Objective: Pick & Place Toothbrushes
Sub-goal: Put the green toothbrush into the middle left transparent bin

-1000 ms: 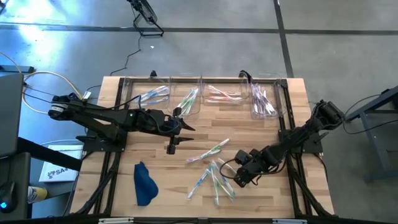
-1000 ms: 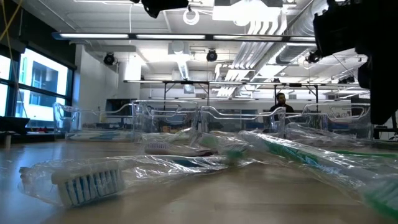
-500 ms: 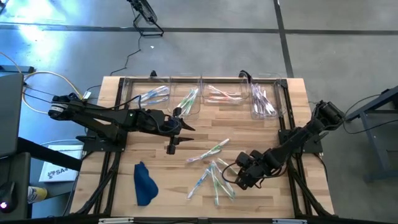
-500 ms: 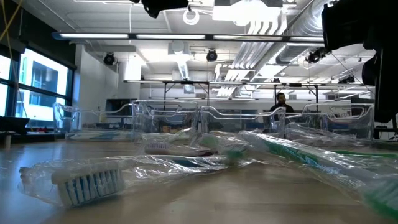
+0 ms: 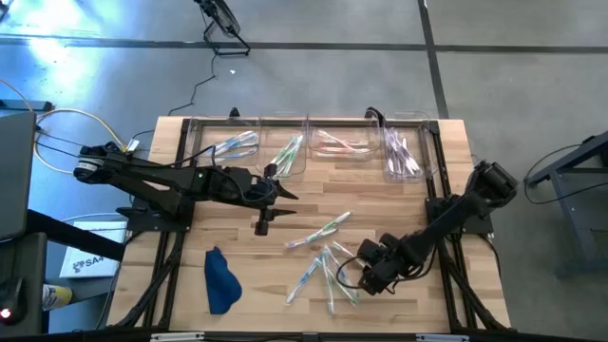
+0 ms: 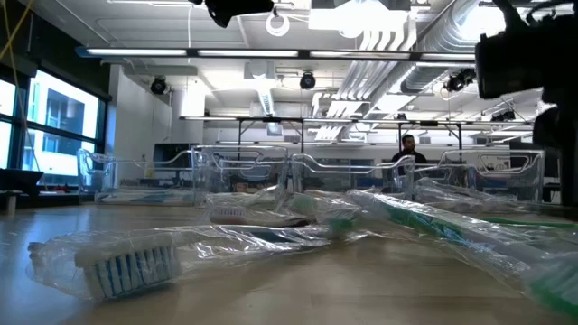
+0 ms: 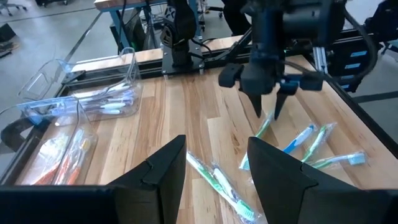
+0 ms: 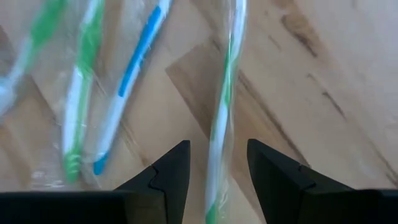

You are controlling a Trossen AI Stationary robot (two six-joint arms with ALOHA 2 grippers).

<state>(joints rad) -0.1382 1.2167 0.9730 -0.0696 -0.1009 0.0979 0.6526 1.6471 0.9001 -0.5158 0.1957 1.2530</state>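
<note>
My right gripper (image 5: 350,276) has moved slightly down in the high view over the last second, and it now hangs over the loose pile of toothbrushes (image 5: 328,271) at lower centre of the tabletop (image 5: 247,266). In the right wrist view its fingers (image 8: 166,171) stand apart and empty, straddling one green-and-white wrapped toothbrush (image 8: 222,112) that runs up between them; a blue one (image 8: 127,93) and other green ones lie just beside it. I read this as lining up for a pick, with the descent and closing not yet done.

Further up the frame, my left gripper (image 5: 263,226) has not moved: it hovers at mid-tabletop, fingers (image 7: 163,174) spread, holding nothing.

Along the top edge, the clear bins (image 5: 313,142) already hold sorted toothbrushes. The blue cloth (image 5: 221,280) lies at lower left.
</note>
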